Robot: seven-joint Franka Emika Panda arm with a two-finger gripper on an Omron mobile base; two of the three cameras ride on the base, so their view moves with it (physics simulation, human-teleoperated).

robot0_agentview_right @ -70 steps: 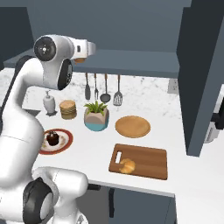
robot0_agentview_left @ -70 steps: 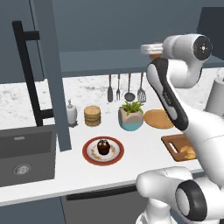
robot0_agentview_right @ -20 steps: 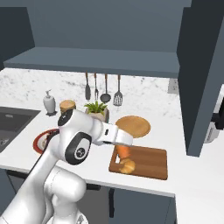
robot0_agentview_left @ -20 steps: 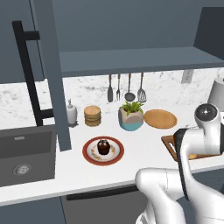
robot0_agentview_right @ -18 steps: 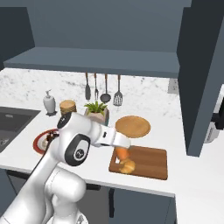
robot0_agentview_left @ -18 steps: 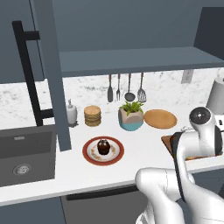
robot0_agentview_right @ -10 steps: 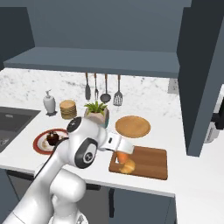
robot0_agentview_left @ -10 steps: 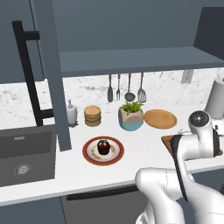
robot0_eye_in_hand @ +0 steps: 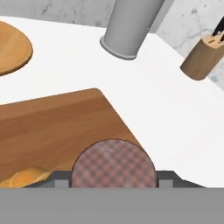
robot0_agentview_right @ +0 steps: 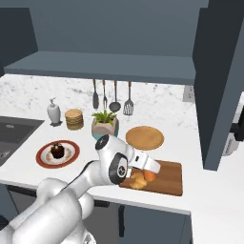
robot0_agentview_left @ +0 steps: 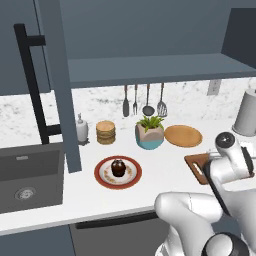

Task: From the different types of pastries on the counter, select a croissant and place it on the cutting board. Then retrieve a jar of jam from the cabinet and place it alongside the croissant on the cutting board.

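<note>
- Right base view, left to right: chocolate cupcake (robot0_agentview_right: pixel 57 150) on red plate (robot0_agentview_right: pixel 44 157), pancake stack (robot0_agentview_right: pixel 74 119), potted plant (robot0_agentview_right: pixel 106 125)
- Hand (robot0_agentview_right: pixel 151 174) low over cutting board (robot0_agentview_right: pixel 171 179) on table (robot0_agentview_right: pixel 200 195)
- Croissant (robot0_agentview_right: pixel 137 180) on board; jam jar (robot0_agentview_right: pixel 150 175) beside it at hand
- Grip state: cannot tell

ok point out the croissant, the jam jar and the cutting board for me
croissant (robot0_agentview_right: pixel 137 180), right base view, on its golden top.
jar of jam (robot0_agentview_right: pixel 149 175), right base view, on its orange side by the gripper.
cutting board (robot0_agentview_right: pixel 170 177), right base view, on bare wood at its right part.
</note>
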